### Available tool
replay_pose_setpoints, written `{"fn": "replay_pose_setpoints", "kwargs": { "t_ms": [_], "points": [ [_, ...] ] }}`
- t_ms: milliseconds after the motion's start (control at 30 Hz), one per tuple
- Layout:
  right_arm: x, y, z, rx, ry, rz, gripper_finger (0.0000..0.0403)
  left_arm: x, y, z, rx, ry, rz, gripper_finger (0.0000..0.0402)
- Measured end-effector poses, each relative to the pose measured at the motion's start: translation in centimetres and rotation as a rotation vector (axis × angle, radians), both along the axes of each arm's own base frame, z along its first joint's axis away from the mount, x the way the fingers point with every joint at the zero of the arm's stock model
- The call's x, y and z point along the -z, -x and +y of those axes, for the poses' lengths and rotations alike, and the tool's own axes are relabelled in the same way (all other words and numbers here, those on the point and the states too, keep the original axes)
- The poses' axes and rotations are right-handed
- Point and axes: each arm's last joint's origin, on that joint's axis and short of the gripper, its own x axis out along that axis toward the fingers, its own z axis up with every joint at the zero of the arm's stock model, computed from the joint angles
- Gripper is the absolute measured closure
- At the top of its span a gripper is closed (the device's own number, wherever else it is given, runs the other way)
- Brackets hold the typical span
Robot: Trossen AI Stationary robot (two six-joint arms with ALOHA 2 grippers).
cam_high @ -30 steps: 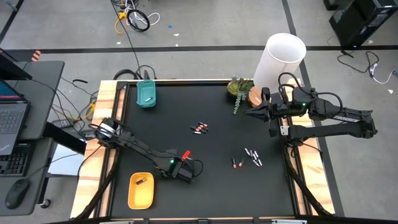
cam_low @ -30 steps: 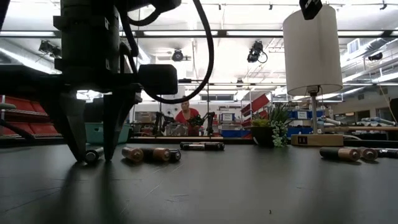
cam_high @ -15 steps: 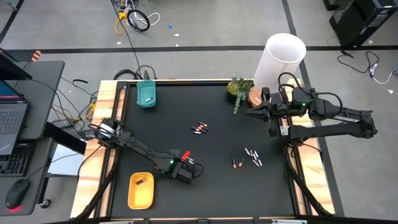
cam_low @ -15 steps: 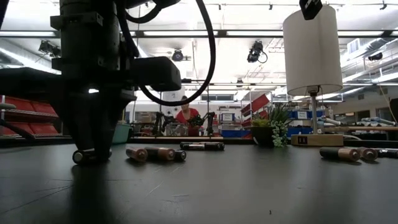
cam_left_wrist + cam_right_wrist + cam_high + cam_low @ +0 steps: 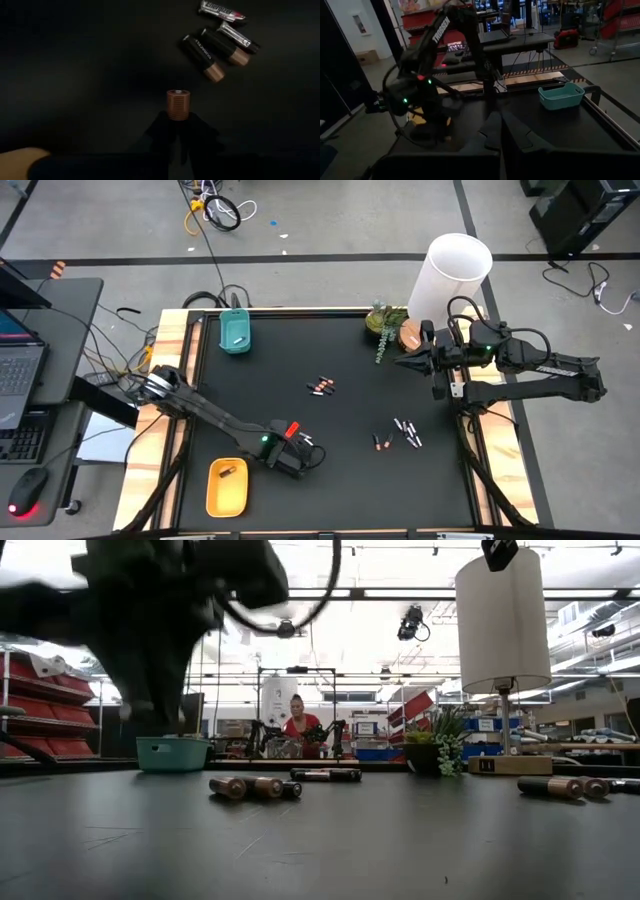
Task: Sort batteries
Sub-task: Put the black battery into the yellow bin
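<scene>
Sorting barely begun: 1 battery tucked in a tray, 1 in the grip, the rest loose.

A copper-ended battery (image 5: 178, 105) sits pinched between the closed fingers of the left gripper (image 5: 300, 448), lifted beside the yellow tray (image 5: 226, 496), which holds 1 battery (image 5: 227, 471). The teal tray (image 5: 236, 333) looks empty. Left to sort: the middle cluster (image 5: 321, 386) and right cluster (image 5: 402, 433) on the black table (image 5: 400, 480). The right gripper (image 5: 412, 363), fingers together and empty, waits by the plant (image 5: 384, 321).

"Energizer" on a silvery battery (image 5: 222, 12) — "TROSSEN" on the left arm (image 5: 441, 27).
</scene>
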Motion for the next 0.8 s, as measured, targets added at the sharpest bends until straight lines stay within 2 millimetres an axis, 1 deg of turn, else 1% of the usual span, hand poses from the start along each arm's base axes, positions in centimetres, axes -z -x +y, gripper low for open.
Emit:
{"fn": "replay_pose_setpoints", "kwargs": {
  "t_ms": [100,200,367,467,600,633,700,800],
  "points": [
    [0.0,0.0,0.0,0.0,0.0,0.001,0.0403,-2.2,0.2,-0.5,0.029,0.01,-0.033,0.0351],
    [0.0,0.0,0.0,0.0,0.002,0.001,0.0403,-4.5,0.7,-1.6,0.114,0.126,-0.056,0.0351],
    [0.0,0.0,0.0,-0.004,0.033,0.0,0.0403,-6.2,2.7,-4.4,0.181,0.31,0.01,0.0351],
    [0.0,0.0,0.0,-0.007,0.05,0.0,0.0403,-6.2,4.5,-6.4,0.164,0.358,0.078,0.0351],
    [0.0,0.0,0.0,-0.007,0.052,-0.001,0.0403,-5.0,7.3,-8.7,0.045,0.365,0.177,0.0351],
    [0.0,0.0,0.0,-0.009,0.052,-0.002,0.0403,-4.8,7.8,-9.1,0.043,0.368,0.194,0.0348],
    [0.0,0.0,0.0,-0.011,0.051,-0.004,0.0403,-4.3,8.5,-9.5,0.057,0.389,0.245,0.0343],
    [0.0,0.0,0.0,-0.012,0.05,-0.004,0.0403,-3.3,9.0,-9.2,0.047,0.356,0.287,0.0341]
  ]
}}
